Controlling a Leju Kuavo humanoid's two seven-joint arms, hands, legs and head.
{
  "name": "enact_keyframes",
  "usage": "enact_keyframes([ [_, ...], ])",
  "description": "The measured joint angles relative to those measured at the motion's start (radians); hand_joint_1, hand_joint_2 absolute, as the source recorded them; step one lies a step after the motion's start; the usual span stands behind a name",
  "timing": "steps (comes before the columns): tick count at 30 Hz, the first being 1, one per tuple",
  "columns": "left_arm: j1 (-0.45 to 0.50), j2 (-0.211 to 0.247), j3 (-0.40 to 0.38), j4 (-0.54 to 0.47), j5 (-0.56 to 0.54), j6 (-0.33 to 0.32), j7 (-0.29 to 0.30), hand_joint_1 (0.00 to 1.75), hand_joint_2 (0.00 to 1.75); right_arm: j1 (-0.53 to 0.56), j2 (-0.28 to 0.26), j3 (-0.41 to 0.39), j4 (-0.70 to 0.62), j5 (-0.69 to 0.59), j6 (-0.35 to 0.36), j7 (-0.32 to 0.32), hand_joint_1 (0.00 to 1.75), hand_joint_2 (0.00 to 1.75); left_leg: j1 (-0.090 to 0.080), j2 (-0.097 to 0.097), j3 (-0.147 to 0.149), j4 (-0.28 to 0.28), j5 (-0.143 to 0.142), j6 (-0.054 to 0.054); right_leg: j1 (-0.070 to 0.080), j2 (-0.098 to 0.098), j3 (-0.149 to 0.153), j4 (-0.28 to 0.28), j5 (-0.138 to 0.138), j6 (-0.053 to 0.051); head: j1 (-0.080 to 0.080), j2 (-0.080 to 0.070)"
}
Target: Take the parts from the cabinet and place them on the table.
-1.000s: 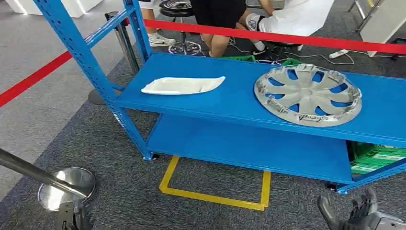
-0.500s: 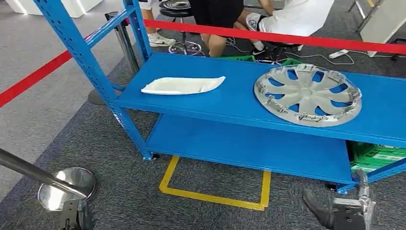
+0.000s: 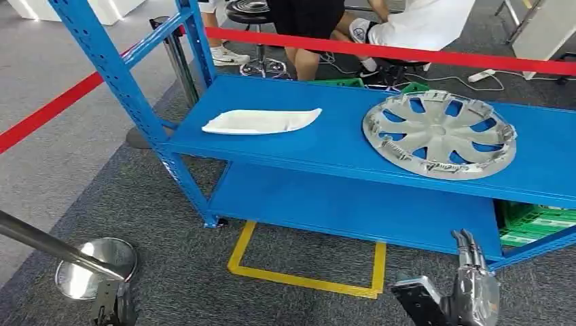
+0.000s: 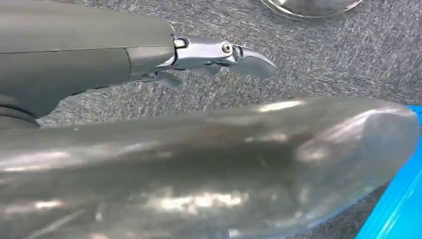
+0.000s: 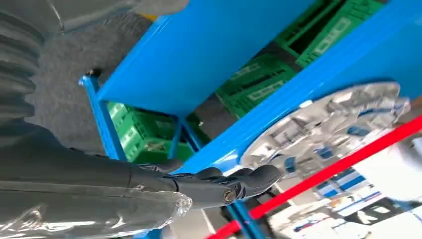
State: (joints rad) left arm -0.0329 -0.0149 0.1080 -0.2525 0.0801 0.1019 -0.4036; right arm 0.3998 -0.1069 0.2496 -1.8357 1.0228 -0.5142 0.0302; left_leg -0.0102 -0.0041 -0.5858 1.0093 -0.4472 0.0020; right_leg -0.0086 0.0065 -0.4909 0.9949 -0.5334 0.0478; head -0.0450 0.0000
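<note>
A silver wheel cover (image 3: 440,133) lies flat on the right part of the blue rack's upper shelf (image 3: 339,139); the right wrist view shows the wheel cover (image 5: 323,124) too. A white curved panel (image 3: 261,121) rests on the same shelf, further left. My right hand (image 3: 455,292) is raised low at the front right, below the shelf, fingers straight and apart from the thumb, holding nothing. In the right wrist view the right hand (image 5: 214,181) points toward the rack. My left hand (image 3: 112,309) hangs at the lower left, empty, with its fingers (image 4: 224,52) extended.
A red barrier tape (image 3: 380,51) runs behind the rack, with people seated beyond it. A chrome stanchion base (image 3: 92,265) stands on the carpet at the front left. Green crates (image 3: 533,224) sit under the rack at right. A yellow floor marking (image 3: 306,278) lies before the rack.
My right hand has risen and shifted left, turning so its fingers point up toward the shelf. The left hand has barely moved. Both parts lie as before.
</note>
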Motion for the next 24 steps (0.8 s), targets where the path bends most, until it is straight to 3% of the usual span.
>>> enact_keyframes([
  [2,-0.002,0.002,-0.001,0.000,-0.006,0.001,0.004,0.00,0.00,-0.004,-0.027,0.035,-0.005,0.042,-0.005,0.035,0.00,1.75,0.000,0.000,-0.002,-0.007,-0.001,0.007,-0.001,0.000,0.014,0.008,0.010,0.010,0.000,0.000],
  [3,-0.004,0.002,-0.004,0.000,-0.009,0.001,0.009,0.00,0.00,-0.010,-0.046,0.056,-0.010,0.071,-0.010,0.065,0.00,1.75,0.006,-0.002,0.012,-0.013,0.002,0.015,0.000,0.000,0.019,0.006,0.006,0.015,-0.002,0.000],
  [4,-0.004,0.002,-0.007,0.000,-0.011,0.002,0.012,0.00,0.00,-0.015,-0.063,0.072,-0.010,0.093,-0.011,0.083,0.00,1.75,0.010,-0.001,0.023,-0.021,0.001,0.017,0.001,0.000,0.010,0.024,-0.014,0.014,0.003,0.000],
  [5,-0.006,0.002,-0.009,0.000,-0.015,0.002,0.012,0.00,0.00,-0.021,-0.079,0.089,-0.013,0.117,-0.013,0.103,0.00,1.75,0.011,0.000,0.026,-0.022,0.000,0.020,0.001,0.000,-0.015,0.077,-0.043,0.014,0.011,0.000],
  [7,-0.008,0.002,-0.015,0.000,-0.020,0.002,0.019,0.00,0.00,-0.032,-0.108,0.126,-0.014,0.160,-0.016,0.145,0.00,1.75,0.011,0.000,0.026,-0.022,-0.006,0.023,-0.002,0.000,-0.104,0.237,-0.112,0.016,0.014,0.000],
  [8,-0.008,0.003,-0.017,0.000,-0.022,0.003,0.022,0.00,0.00,-0.032,-0.127,0.146,-0.014,0.185,-0.017,0.167,0.00,1.75,0.011,0.000,0.027,-0.022,-0.008,0.022,-0.003,0.000,-0.152,0.310,-0.131,0.022,0.015,0.000],
  [9,-0.008,0.003,-0.018,0.000,-0.027,0.003,0.027,0.00,0.00,-0.033,-0.146,0.165,-0.014,0.210,-0.018,0.192,0.00,1.75,0.012,-0.001,0.031,-0.022,-0.011,0.020,-0.004,0.000,-0.177,0.331,-0.124,0.022,0.015,0.000],
  [10,-0.007,0.003,-0.019,0.000,-0.029,0.003,0.030,0.00,0.00,-0.036,-0.162,0.182,-0.014,0.232,-0.019,0.212,0.00,1.75,0.013,-0.002,0.038,-0.022,-0.015,0.016,-0.005,-0.001,-0.174,0.302,-0.089,0.021,0.015,0.000],
  [11,-0.008,0.003,-0.022,0.000,-0.031,0.003,0.032,0.00,0.00,-0.040,-0.177,0.199,-0.015,0.254,-0.019,0.230,0.00,1.75,0.016,-0.003,0.047,-0.022,-0.020,0.012,-0.006,-0.001,-0.152,0.236,-0.038,0.021,0.015,0.000],
  [13,-0.008,0.003,-0.025,0.000,-0.039,0.003,0.037,0.00,0.00,-0.051,-0.208,0.237,-0.015,0.299,-0.022,0.272,0.00,1.75,0.021,-0.005,0.065,-0.021,-0.032,-0.002,-0.011,0.000,-0.088,0.061,0.079,0.027,0.017,0.000],
  [14,-0.011,0.007,-0.025,0.001,-0.040,0.006,0.040,0.00,0.00,-0.058,-0.224,0.258,-0.015,0.324,-0.024,0.295,0.00,1.75,0.017,-0.006,0.069,-0.017,-0.036,-0.010,-0.007,0.002,-0.088,0.040,0.051,0.029,0.022,0.000],
  [15,-0.014,0.007,-0.026,0.001,-0.043,0.006,0.045,0.00,0.00,-0.064,-0.238,0.276,-0.017,0.344,-0.026,0.317,0.00,1.75,0.014,-0.007,0.060,-0.017,-0.036,-0.016,-0.007,0.000,-0.089,0.039,0.033,0.007,0.024,0.000],
  [16,-0.014,0.007,-0.028,0.001,-0.048,0.006,0.048,0.00,0.00,-0.064,-0.257,0.295,-0.020,0.365,-0.026,0.338,0.00,1.75,0.015,-0.007,0.057,-0.020,-0.040,-0.023,-0.005,0.002,-0.083,0.040,0.053,-0.001,0.019,0.000],
  [17,-0.014,0.007,-0.031,0.001,-0.050,0.006,0.051,0.00,0.00,-0.066,-0.271,0.310,-0.026,0.389,-0.026,0.361,0.00,1.75,0.015,-0.007,0.064,-0.013,-0.034,-0.030,-0.005,0.002,-0.094,0.039,0.052,-0.008,0.016,0.000],
  [19,-0.017,0.005,-0.037,0.002,-0.055,0.006,0.056,0.00,0.00,-0.074,-0.298,0.342,-0.037,0.431,-0.026,0.399,0.00,1.75,0.017,-0.005,0.067,-0.007,-0.044,-0.038,-0.010,0.002,-0.065,0.034,0.052,-0.017,0.013,0.000],
  [20,-0.022,0.002,-0.041,0.002,-0.060,0.006,0.058,0.00,0.00,-0.080,-0.316,0.359,-0.044,0.454,-0.025,0.422,0.00,1.75,0.017,-0.003,0.047,0.036,-0.057,-0.042,-0.010,0.002,-0.057,0.032,0.050,-0.022,0.006,0.000],
  [23,-0.024,0.001,-0.043,0.002,-0.062,0.005,0.064,0.00,0.00,-0.089,-0.338,0.381,-0.053,0.493,-0.019,0.461,0.00,1.75,0.017,-0.003,-0.106,0.269,-0.141,-0.048,-0.008,0.002,-0.047,0.031,0.036,-0.033,0.002,0.000],
  [24,-0.021,0.000,-0.043,0.002,-0.064,0.003,0.067,0.00,0.00,-0.091,-0.349,0.390,-0.055,0.503,-0.015,0.475,0.00,1.75,0.017,-0.003,-0.140,0.302,-0.149,-0.047,-0.008,0.003,-0.041,0.031,0.030,-0.034,0.002,0.000],
])
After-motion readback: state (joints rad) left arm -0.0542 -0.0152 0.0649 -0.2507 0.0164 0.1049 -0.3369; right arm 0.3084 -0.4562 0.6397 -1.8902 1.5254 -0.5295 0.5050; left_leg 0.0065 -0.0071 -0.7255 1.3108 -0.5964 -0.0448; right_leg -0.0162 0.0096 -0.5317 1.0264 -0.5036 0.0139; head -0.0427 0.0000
